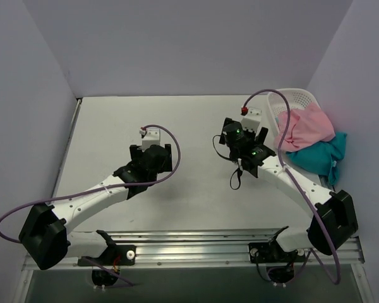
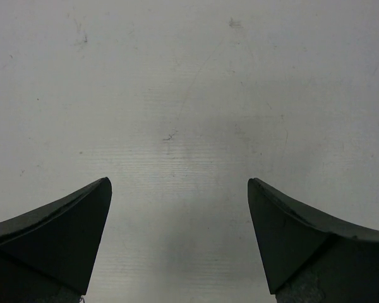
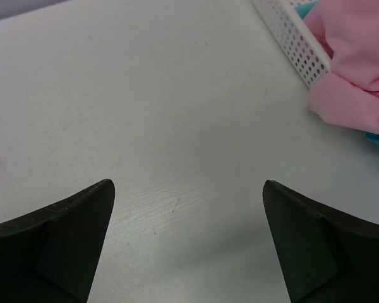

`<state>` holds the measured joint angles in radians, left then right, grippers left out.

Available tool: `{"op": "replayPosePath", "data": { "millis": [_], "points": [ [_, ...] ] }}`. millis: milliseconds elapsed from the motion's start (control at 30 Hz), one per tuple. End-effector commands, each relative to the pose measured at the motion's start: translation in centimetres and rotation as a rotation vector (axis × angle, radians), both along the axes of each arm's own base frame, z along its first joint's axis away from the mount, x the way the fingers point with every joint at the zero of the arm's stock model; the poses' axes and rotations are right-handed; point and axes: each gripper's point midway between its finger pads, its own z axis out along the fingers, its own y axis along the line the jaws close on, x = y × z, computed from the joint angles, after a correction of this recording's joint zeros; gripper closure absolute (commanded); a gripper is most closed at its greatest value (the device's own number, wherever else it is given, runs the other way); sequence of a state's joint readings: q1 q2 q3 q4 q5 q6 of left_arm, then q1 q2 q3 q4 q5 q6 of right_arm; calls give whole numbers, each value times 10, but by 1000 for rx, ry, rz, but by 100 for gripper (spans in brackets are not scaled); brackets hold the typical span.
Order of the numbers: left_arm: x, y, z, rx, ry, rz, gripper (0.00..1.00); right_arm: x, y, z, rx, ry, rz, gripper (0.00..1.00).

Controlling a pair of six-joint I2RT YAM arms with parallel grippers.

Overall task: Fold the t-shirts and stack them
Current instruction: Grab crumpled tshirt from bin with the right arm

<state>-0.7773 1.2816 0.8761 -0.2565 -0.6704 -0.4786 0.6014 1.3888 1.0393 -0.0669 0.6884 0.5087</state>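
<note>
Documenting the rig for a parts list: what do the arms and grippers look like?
The left arm and right arm have white links, black joints and looping purple cables. The right shows green lights. The left gripper and right gripper have dark wedge-shaped fingers.

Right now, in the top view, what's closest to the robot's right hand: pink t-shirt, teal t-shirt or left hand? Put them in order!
1. pink t-shirt, just right of the right hand, spilling from the basket.
2. teal t-shirt, farther right, beside the pink one.
3. left hand, far off on the left side.
</note>
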Motion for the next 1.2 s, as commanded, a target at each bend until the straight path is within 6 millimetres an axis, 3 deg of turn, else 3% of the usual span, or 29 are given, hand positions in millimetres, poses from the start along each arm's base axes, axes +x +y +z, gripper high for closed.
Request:
{"op": "replayPosePath", "data": {
  "millis": [0,100,133,167,200,233,267,367,500,767,833,1000,1067,1167],
  "points": [
    [4,-11,24,-83,-34,-19,2,-3,-15,22,38,-88,-55,0],
    [3,-15,21,-92,-22,-33,2,1,-24,10,24,-68,-81,0],
    [2,-16,19,-97,-15,-39,2,6,-38,4,40,-48,-105,0],
    [1,-20,16,-106,-3,-56,2,8,-46,-8,63,-22,-107,0],
    [1,-20,16,-110,1,-56,2,17,-52,-4,121,-39,-99,0],
    [1,-22,16,-114,6,-59,2,17,-50,-20,197,5,-38,0],
    [-1,-21,15,-120,13,-54,2,23,-83,-20,236,-20,-111,0],
    [-3,-20,19,-152,5,-44,2,14,-136,-15,237,-90,-293,0],
    [-8,-24,24,-202,2,-63,2,4,-176,8,195,-191,-463,0],
    [-15,-31,34,-233,-16,-97,1,32,-199,49,92,-237,-573,0],
    [-17,-30,37,-235,-25,-100,1,31,-214,54,37,-246,-650,0],
    [-19,-28,41,-229,-42,-101,1,49,-248,40,-2,-194,-754,0],
    [-19,-28,41,-228,-45,-101,1,52,-270,24,9,-155,-792,0],
    [-19,-30,41,-222,-42,-107,1,57,-284,7,27,-120,-815,0]
  ]
}}
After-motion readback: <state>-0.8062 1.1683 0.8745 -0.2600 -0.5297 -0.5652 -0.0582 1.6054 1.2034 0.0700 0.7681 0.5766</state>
